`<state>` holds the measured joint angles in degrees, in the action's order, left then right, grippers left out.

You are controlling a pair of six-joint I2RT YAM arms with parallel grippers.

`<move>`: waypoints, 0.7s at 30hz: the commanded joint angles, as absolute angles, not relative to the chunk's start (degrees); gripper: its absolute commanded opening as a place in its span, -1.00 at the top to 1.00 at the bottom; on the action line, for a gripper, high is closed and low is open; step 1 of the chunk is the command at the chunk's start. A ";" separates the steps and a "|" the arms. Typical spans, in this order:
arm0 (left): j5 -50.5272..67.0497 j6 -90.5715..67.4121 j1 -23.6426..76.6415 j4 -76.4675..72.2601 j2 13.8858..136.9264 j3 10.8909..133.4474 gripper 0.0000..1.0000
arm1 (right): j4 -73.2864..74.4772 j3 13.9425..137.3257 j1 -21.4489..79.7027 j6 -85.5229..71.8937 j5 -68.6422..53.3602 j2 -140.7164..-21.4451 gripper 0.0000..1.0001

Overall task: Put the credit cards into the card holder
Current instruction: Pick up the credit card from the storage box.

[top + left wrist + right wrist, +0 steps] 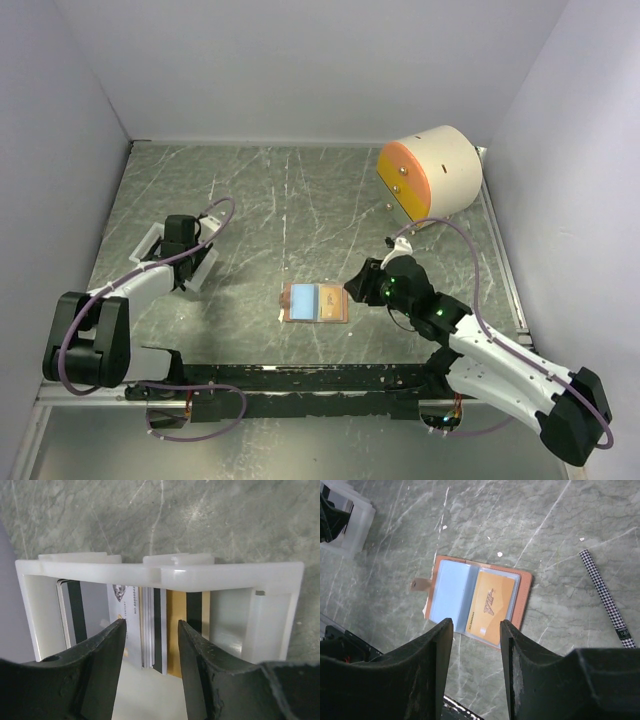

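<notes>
The card holder (314, 302) lies open on the table's middle, salmon leather with a snap tab (420, 585). Its pockets show a light blue card (449, 592) on the left and an orange-amber card (492, 605) on the right. My right gripper (476, 627) hovers open just over the holder's near edge, with nothing between its fingers. Several more credit cards (131, 620) stand on edge in a white tray (165, 572), among them an amber one (176, 625) and dark-striped ones. My left gripper (151, 630) is open right in front of these cards, fingertips within the width of the stack, not touching it.
A big cream cylinder with an orange face (430, 172) sits at the back right. A thin black-and-white checked strip (607, 600) lies on the table right of the holder. The white tray (172, 255) stands at the left, near the side wall.
</notes>
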<state>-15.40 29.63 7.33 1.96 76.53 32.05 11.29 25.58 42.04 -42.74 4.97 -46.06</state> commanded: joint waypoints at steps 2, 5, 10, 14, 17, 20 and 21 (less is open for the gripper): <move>-19.63 31.47 6.68 -2.59 77.59 31.73 -0.12 | 12.65 25.38 41.50 -41.94 5.98 -44.17 0.14; -20.42 31.37 6.47 -3.59 78.50 31.86 -0.09 | 13.28 25.69 41.41 -41.79 6.15 -44.06 0.14; -19.05 31.02 5.65 -3.83 79.14 32.44 -0.07 | 13.95 26.25 41.25 -41.28 6.49 -43.90 0.14; -17.81 30.81 5.45 -3.58 79.49 32.51 -0.08 | 13.97 26.79 41.06 -40.92 6.59 -44.31 0.14; -14.84 30.40 5.45 -3.41 78.96 31.92 -0.11 | 13.42 26.74 40.96 -40.94 6.36 -44.82 0.14; -13.90 30.65 5.45 -3.02 79.07 32.00 -0.12 | 12.68 26.55 41.03 -41.03 5.87 -45.21 0.14; -13.97 30.86 5.49 -3.06 79.05 32.14 -0.13 | 12.57 26.44 40.99 -41.04 5.78 -45.36 0.14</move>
<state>-16.69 30.63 6.13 -1.76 79.24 32.05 13.61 25.61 41.39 -41.89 5.67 -45.06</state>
